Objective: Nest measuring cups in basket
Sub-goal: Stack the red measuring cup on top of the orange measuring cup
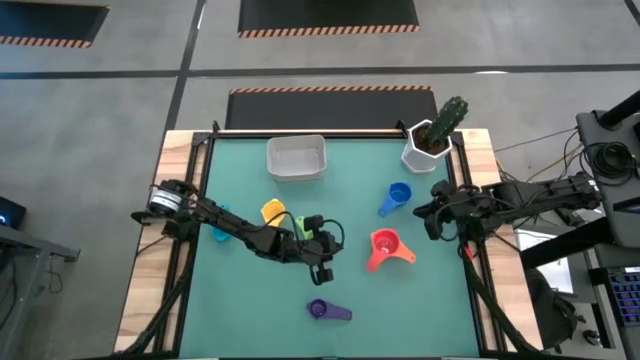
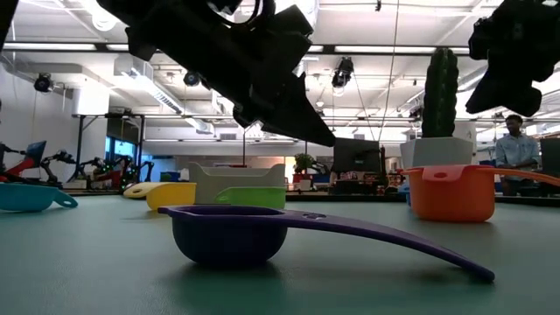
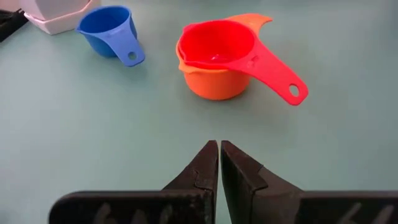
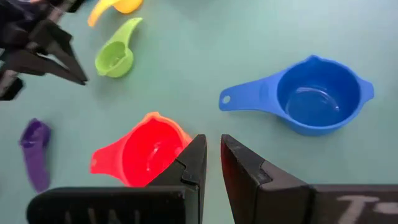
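My left gripper (image 1: 322, 262) (image 3: 219, 149) hovers shut over the middle of the mat, and its fingertips point at the red cup (image 3: 217, 46) nested in the orange cup (image 3: 214, 84). The green cup (image 1: 301, 228) and yellow cup (image 1: 272, 211) lie beside that arm, and the teal cup (image 1: 219, 228) lies partly under it. The purple cup (image 1: 326, 311) sits near the front edge and the blue cup (image 1: 397, 196) to the right. The white basket (image 1: 296, 158) stands at the far edge. My right gripper (image 1: 436, 212) (image 4: 212, 146) waits shut at the right edge, above the mat between the blue cup (image 4: 317, 93) and the red cup (image 4: 146, 152).
A white faceted pot with a cactus (image 1: 433, 138) stands at the far right corner, close to the blue cup. The green mat (image 1: 250, 290) lies open to the left of the purple cup. In the low view a person (image 2: 514, 144) stands in the room beyond the table.
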